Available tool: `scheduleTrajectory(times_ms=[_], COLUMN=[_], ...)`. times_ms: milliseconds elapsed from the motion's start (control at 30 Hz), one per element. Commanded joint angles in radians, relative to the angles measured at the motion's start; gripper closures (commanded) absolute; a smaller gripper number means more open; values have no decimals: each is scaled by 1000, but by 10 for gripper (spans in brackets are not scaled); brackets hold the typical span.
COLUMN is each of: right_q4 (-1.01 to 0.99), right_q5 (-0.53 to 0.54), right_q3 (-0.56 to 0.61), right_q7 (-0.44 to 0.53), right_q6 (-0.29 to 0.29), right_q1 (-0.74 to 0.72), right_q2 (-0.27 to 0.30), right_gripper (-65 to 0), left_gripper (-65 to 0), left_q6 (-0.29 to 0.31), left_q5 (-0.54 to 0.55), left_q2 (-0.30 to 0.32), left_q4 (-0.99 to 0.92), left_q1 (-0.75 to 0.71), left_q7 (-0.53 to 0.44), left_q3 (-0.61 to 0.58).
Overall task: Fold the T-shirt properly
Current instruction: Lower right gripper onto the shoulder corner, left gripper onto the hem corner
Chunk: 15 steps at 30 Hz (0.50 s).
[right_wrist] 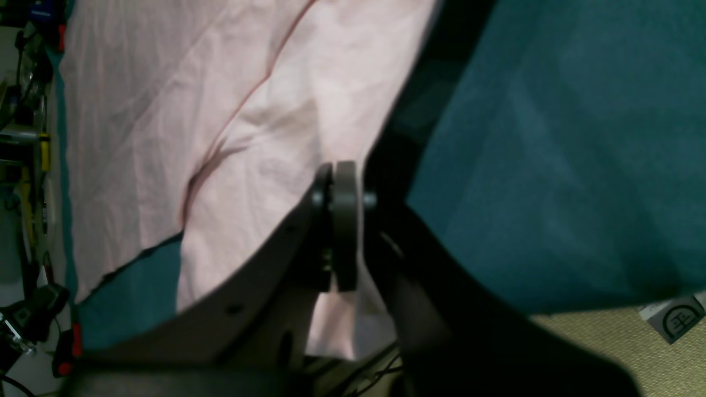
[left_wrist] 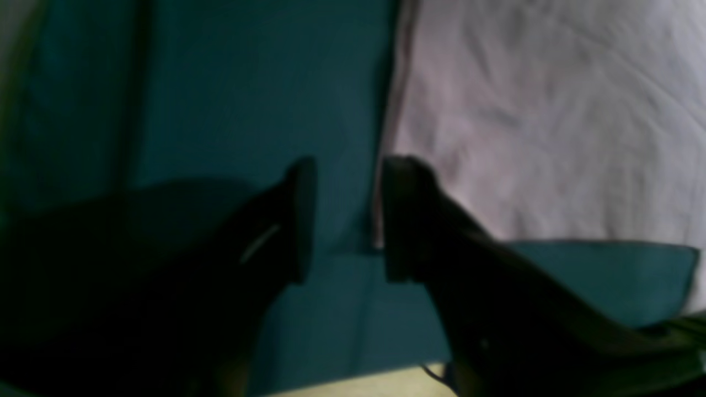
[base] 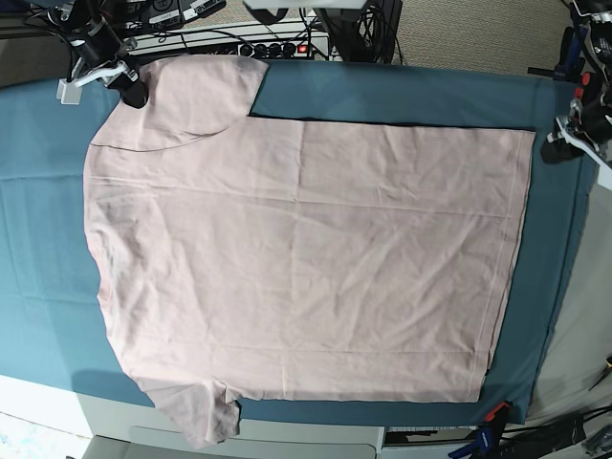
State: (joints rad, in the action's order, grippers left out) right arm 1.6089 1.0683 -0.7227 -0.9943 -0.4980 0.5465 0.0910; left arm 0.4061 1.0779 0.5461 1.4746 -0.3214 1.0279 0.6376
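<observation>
The pale pink T-shirt lies spread flat on the teal table cloth, plain side up, with the sleeves toward the left of the base view. My right gripper is at the far sleeve's corner. In the right wrist view its pads are pressed together on the T-shirt's edge. My left gripper hovers just off the far right hem corner. In the left wrist view the left gripper stands open over the cloth, with the T-shirt's corner beside its right pad and nothing held.
A power strip and cables run along the table's back edge. A clamp holds the cloth at the front right. Beyond the cloth's edge I see carpet floor and a small grey box.
</observation>
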Motion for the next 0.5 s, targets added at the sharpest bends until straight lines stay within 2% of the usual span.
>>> scheduleTrajectory(times_ms=[0,67,333,467], right_q4=[-3,-3,-3,-3], right_q5=[-73,-74,-73,-74], right_q3=[3,3,3,3], right_q7=[-51,-51,-47,-33], right_q6=[19,19,19,19], right_q1=[16,16,16,16], right_q2=[1,1,1,0], right_gripper=[0,0,0,0], left_gripper=[-242,-245,-245,-245], left_q6=[18,34,33,33], left_q5=[41,69,68,50], left_q2=[22,21,19,19], left_q4=[3,-13,-20,-20], left_q1=[4,3,3,4], left_q7=[3,15,15,12], left_q3=[7,6,2,-73])
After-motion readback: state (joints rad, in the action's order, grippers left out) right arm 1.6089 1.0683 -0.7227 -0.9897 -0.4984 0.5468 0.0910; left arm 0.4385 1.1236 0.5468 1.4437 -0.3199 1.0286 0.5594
